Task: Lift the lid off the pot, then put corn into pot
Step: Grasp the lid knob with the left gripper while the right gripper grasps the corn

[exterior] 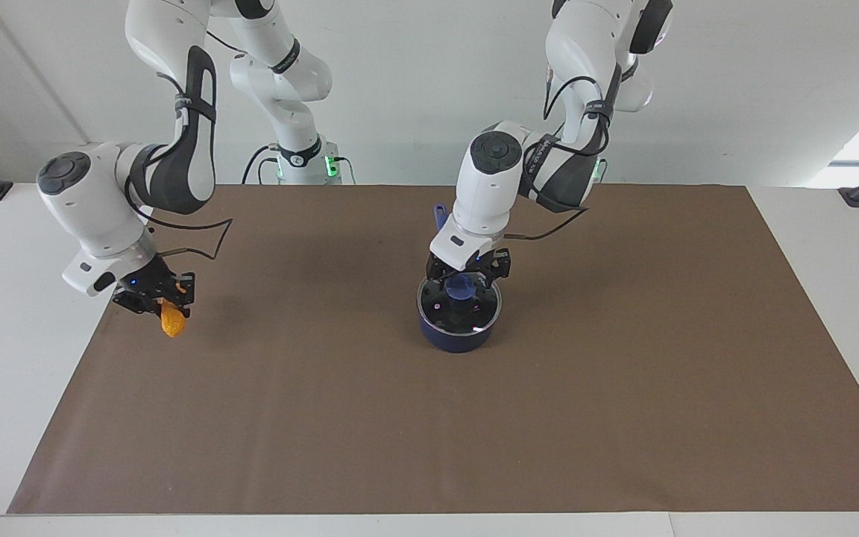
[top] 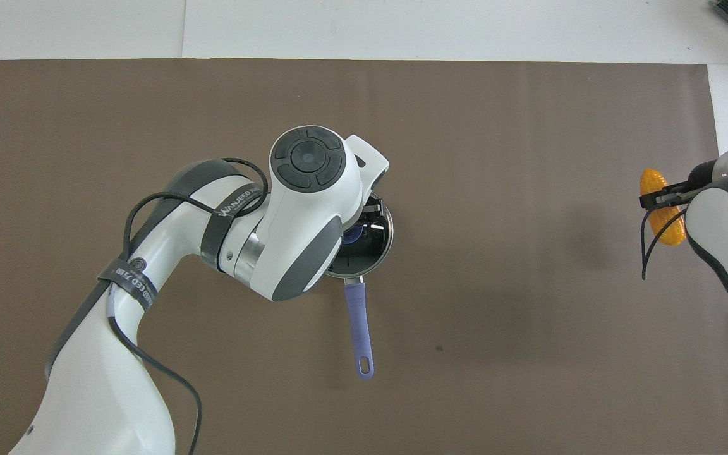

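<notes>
The long straight blue handle (top: 359, 332) of the small dark-blue saucepan (exterior: 458, 334) points toward the robots; the overhead view shows its whole length, while in the facing view only its tip shows past the left arm's wrist. The saucepan stands near the middle of the brown table mat (exterior: 549, 418). The round clear glass lid (exterior: 459, 306) with its thin metal rim sits on the saucepan. The left gripper (exterior: 467, 280) is down at the lid's blue knob (exterior: 462, 286), its fingers spread on either side of the knob; only the facing view shows this, since from overhead the left arm's wrist covers part of the lid. The right gripper (exterior: 163, 306) is clenched on the small orange-yellow bumpy toy corn cob (exterior: 172, 321), held clear above the mat's edge at the right arm's end of the table. The overhead view shows the corn cob's length crosswise in the fingers.
</notes>
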`<control>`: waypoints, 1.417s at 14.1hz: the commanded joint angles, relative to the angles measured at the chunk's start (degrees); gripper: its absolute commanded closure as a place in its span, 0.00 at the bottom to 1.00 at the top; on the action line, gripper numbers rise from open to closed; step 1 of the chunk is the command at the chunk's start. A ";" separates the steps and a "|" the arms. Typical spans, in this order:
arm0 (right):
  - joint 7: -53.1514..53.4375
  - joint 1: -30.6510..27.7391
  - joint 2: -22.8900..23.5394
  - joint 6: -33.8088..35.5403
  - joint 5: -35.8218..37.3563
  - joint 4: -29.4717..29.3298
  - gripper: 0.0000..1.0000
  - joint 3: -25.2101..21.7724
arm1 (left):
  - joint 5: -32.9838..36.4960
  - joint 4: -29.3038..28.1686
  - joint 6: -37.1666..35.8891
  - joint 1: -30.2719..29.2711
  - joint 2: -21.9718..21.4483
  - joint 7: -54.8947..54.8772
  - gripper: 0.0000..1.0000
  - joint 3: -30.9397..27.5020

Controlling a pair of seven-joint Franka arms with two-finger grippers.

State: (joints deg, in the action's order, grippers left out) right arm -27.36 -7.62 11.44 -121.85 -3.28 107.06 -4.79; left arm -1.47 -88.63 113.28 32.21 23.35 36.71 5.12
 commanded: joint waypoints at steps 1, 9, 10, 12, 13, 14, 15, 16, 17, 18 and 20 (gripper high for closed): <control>0.81 -0.20 -6.07 6.42 -0.85 0.34 1.00 0.22 | 0.24 -0.84 0.97 1.01 -0.06 0.90 0.00 -0.81; 0.90 -0.47 -11.44 19.36 0.99 -6.41 1.00 -0.04 | 0.50 -0.93 1.33 1.01 0.12 1.08 0.05 -0.90; 1.07 -0.29 -11.53 19.28 1.52 -6.51 1.00 0.04 | 0.50 -0.93 1.24 1.01 0.12 1.17 0.05 -0.90; 3.61 0.15 -11.62 19.37 1.70 -6.34 1.00 0.48 | 0.68 -0.93 1.41 1.01 0.21 1.87 0.06 -0.90; 3.80 0.23 -11.62 19.37 1.70 -6.25 1.00 0.48 | 0.85 -0.84 2.11 1.01 0.64 3.09 0.06 -0.90; 3.80 0.15 -11.71 19.37 1.70 -6.25 1.00 0.57 | 0.94 -0.84 2.20 1.10 0.91 3.28 0.07 -0.90; 3.80 0.15 -11.88 19.37 1.70 -6.07 1.00 0.57 | 1.03 -0.49 1.68 1.01 1.00 3.36 0.12 -0.90; 3.80 0.15 -11.97 19.37 1.70 -5.99 1.00 0.57 | 1.03 -0.40 1.50 1.01 1.00 3.37 0.17 -0.90; 3.80 0.15 -11.97 19.37 1.70 -5.98 1.00 0.57 | 0.94 -0.40 1.85 1.01 1.00 3.37 0.20 -0.90; 3.80 0.15 -11.97 19.37 1.70 -5.98 1.00 0.57 | 0.94 -0.40 1.94 0.92 1.00 3.37 0.22 -0.90; 3.71 0.15 -11.97 19.37 1.70 -5.98 1.00 0.57 | 0.94 -0.23 1.94 0.92 1.09 3.45 0.35 -0.90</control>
State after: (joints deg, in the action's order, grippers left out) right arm -25.07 -7.43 -0.15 -103.48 -2.64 101.05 -4.43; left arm -1.47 -88.82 114.51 32.30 24.35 38.98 5.02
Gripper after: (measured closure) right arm 0.612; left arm 0.211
